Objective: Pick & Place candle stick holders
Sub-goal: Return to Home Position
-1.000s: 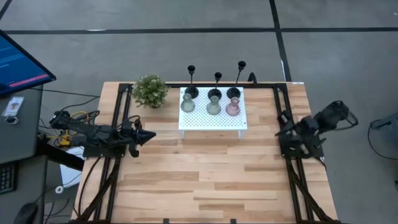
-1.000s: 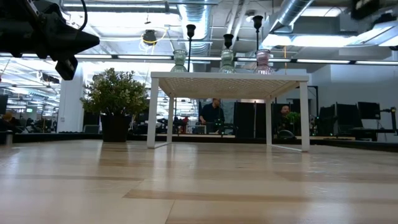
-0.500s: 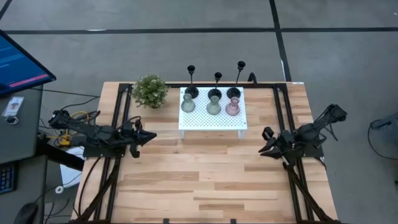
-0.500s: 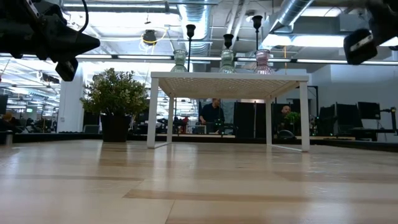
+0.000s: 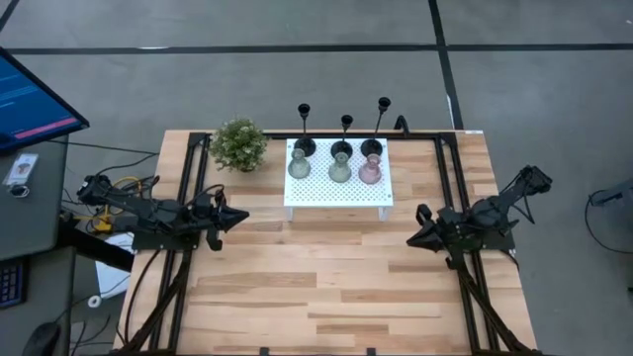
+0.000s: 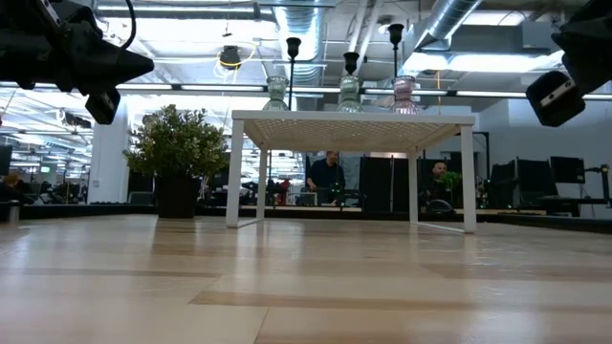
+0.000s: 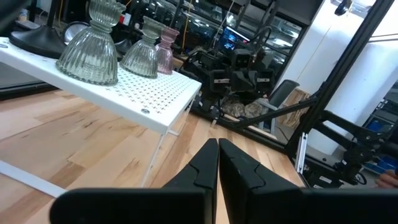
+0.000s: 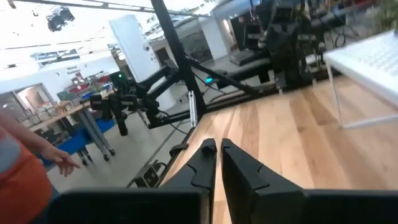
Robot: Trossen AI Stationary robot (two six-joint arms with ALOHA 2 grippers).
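Three black thin-stemmed candle stick holders stand by their round bases along the far edge of a small white perforated table. In front of them stand two pale green bulbous holders and a pink one. They also show in the left wrist view. My left gripper is shut and empty, above the table left of the white table. My right gripper is shut and empty, to the right of and nearer than the white table.
A small bushy green plant in a dark pot stands at the far left of the white table. Black rails run along both sides of the wooden table. A person's sleeve shows in the room beyond.
My right arm has unfolded from its place at the table's right edge and swung its gripper toward the table's left and near side, over the wood. The left arm and the holders have kept still.
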